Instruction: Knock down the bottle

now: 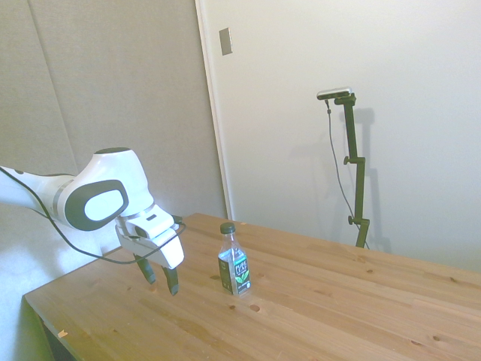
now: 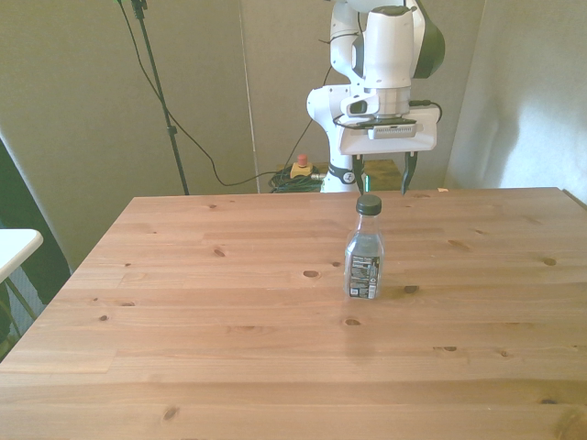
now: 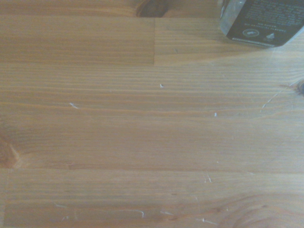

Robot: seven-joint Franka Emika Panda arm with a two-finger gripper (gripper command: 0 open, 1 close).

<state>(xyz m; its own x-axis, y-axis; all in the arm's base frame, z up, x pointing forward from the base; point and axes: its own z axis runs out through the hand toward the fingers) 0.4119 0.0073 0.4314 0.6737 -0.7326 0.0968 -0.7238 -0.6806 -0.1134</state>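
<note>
Bottle (image 2: 364,252) upright on table (image 2: 183,302), near open gripper (image 2: 382,181).

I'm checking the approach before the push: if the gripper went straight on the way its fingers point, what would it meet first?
Probably the bare table. The gripper, open, points downward, and the wrist view shows mostly wood beneath it. The bottle stands upright off to one side, apart from the fingers.
</note>
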